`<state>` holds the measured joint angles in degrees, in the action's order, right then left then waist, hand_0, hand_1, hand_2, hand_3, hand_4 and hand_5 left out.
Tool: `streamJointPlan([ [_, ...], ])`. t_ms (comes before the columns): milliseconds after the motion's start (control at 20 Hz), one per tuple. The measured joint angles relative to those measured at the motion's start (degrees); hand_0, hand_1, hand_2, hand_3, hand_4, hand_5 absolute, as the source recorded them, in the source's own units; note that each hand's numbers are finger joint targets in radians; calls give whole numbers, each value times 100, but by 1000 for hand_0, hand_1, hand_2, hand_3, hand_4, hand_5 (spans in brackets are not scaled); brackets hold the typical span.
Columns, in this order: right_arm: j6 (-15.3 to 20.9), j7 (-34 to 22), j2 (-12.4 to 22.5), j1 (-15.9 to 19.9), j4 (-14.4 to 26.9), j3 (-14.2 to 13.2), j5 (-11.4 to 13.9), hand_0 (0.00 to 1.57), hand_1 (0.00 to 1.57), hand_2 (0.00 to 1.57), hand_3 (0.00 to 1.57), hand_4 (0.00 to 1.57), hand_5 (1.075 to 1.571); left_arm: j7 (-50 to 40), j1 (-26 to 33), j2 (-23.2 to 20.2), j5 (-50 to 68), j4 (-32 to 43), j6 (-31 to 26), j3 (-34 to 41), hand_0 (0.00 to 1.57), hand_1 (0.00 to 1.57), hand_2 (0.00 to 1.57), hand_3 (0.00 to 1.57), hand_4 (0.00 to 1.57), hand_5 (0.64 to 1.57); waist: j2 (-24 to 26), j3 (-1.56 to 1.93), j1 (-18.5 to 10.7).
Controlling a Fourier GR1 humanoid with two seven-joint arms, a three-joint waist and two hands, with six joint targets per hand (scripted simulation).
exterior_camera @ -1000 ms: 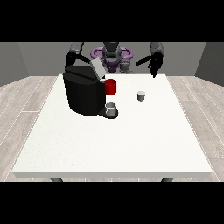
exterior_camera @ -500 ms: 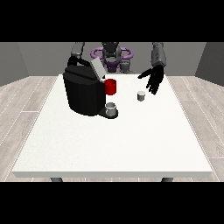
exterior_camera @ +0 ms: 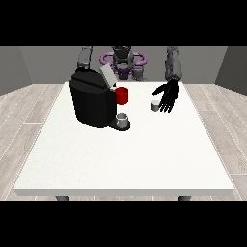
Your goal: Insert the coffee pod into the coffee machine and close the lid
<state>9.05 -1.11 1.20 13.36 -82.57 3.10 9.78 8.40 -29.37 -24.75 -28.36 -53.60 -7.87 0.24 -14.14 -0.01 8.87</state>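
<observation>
The black hand at the view's right (exterior_camera: 167, 95) hangs with fingers spread just beside the small grey coffee pod (exterior_camera: 155, 105) (no readable writing), well apart from the black coffee machine (exterior_camera: 93, 99), whose lid is raised.

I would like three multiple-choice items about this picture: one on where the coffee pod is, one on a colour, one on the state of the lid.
1. Where is the coffee pod?
A. on the table beside the hand at the view's right
B. inside the machine
C. on the floor

2. What colour is the mug beside the coffee machine?
A. blue
B. grey
C. yellow

3. The machine's lid is:
A. shut
B. missing
C. raised

Answers: 1 A, it stands on the white table next to the hand; 2 B, it shows grey; 3 C, it is tilted up.
</observation>
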Motion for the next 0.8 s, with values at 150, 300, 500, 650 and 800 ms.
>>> streamJointPlan([
  [150, -14, -12, 5, 118, 158, -46, 0, 0, 0, 0, 0, 0, 1571, 74, -180, 57, -254, 215, 238, -41, 839, 839, 918, 756, 298, 1571, 5, 0, -27],
  [300, -53, -39, -2, 234, 235, -38, 4, 0, 0, 0, 0, 0, 1571, 103, -396, 120, -547, 361, 554, -119, 1071, 1071, 1132, 931, 465, 1571, -56, -1, 45],
  [500, -81, 100, -27, 213, 313, 10, -56, 0, 0, 0, 0, 0, 1571, 230, -436, 113, -996, 566, 819, -343, 817, 817, 956, 799, 368, 1571, -72, 2, 81],
  [650, -110, 86, -25, 214, 405, -36, -96, 0, 0, 0, 0, 0, 1571, 206, -481, 93, -1292, 729, 797, -518, 872, 872, 1024, 880, 339, 1571, -4, 5, 103],
  [800, -155, 208, 10, 202, 602, -130, -153, 0, 0, 0, 0, 0, 1571, 96, -553, 34, -1555, 841, 591, -695, 757, 757, 928, 769, 348, 1571, 75, 4, 67],
])
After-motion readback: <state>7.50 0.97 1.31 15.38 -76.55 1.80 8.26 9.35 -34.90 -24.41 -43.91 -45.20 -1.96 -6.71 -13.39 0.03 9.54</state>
